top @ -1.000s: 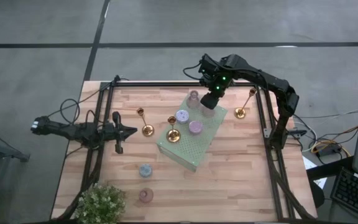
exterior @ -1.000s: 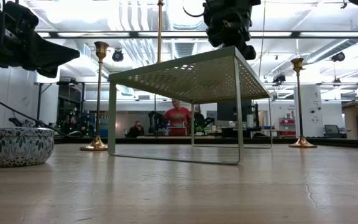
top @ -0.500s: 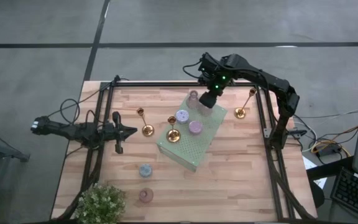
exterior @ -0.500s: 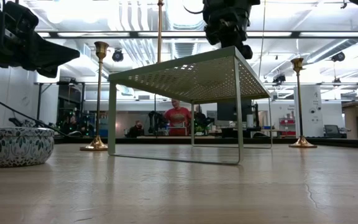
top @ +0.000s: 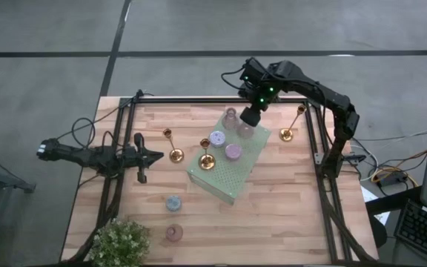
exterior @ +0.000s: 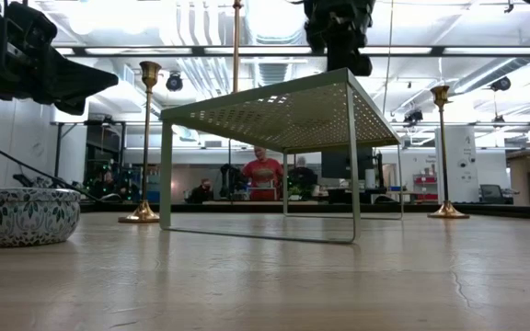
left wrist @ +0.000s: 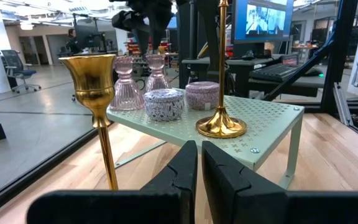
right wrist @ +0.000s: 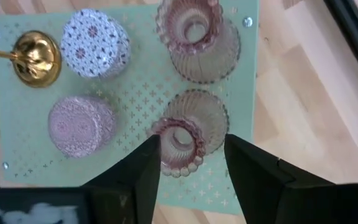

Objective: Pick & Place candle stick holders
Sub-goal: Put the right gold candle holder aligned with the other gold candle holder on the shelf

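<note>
A pale-green perforated shelf (top: 228, 172) stands on the table. On it stand two pink ribbed glass candle stick holders (right wrist: 180, 134) (right wrist: 197, 37), a lilac patterned one (right wrist: 95, 42), a pink squat one (right wrist: 81, 124) and a gold candlestick (top: 207, 157). My right gripper (right wrist: 191, 146) hangs open above the nearer pink glass holder, a finger to each side, pointing steeply down. Two more gold candlesticks (top: 173, 146) (top: 290, 126) stand on the table on their round bases. My left gripper (left wrist: 199, 163) waits shut at the table's left, level.
A pale blue patterned holder (top: 173, 202) and a pink one (top: 173, 232) sit on the wood near the front left, beside a small leafy plant (top: 121, 241). A black frame (top: 317, 148) runs along the table's edges. Bare wood lies to the front right.
My right gripper has risen a little above the shelf. The pink glass holder beneath it stays upright on the shelf and shows more fully from above.
</note>
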Robot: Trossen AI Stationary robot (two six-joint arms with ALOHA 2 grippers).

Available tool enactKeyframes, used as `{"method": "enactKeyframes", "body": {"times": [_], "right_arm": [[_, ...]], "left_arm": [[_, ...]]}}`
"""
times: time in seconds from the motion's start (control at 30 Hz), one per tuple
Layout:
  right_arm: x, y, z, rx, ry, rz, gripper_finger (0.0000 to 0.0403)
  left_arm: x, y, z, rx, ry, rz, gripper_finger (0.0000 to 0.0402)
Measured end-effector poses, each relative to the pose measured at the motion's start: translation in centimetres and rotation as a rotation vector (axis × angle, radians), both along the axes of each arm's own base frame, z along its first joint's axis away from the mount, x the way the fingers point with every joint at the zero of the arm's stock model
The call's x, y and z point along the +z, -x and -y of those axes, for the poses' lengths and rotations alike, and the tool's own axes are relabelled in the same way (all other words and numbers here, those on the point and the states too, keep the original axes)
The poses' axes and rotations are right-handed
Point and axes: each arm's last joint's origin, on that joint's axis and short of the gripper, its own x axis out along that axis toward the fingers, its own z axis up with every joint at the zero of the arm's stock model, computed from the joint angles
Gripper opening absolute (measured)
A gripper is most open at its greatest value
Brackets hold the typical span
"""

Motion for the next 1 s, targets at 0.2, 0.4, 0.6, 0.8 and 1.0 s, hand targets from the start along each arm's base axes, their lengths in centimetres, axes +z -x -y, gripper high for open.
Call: {"method": "enactKeyframes", "body": {"times": [0.2, 0.4, 0.6, 0.8, 1.0], "right_arm": [[1.3, 1.0, -0.5, 0.021, 0.015, 0.015, 0.0184], [3.1, 3.2, -2.3, 0.037, 0.074, 0.039, 0.0185], [4.1, 6.1, -5.0, -0.077, 0.247, 0.024, 0.0183], [2.5, 9.1, -7.7, -0.218, 0.359, 0.106, 0.0185], [-1.3, 11.7, -9.6, -0.294, 0.437, 0.134, 0.0178]], "left_arm": [[0.0, 0.0, 0.0, 0.0, 0.0, 0.0, 0.0028], [0.0, 0.0, 0.0, 0.0, 0.0, 0.0, 0.0028], [0.0, 0.0, 0.0, 0.0, 0.0, 0.0, 0.0028], [0.0, 0.0, 0.0, 0.0, 0.0, 0.0, 0.0028], [0.0, 0.0, 0.0, 0.0, 0.0, 0.0, 0.0028]]}}
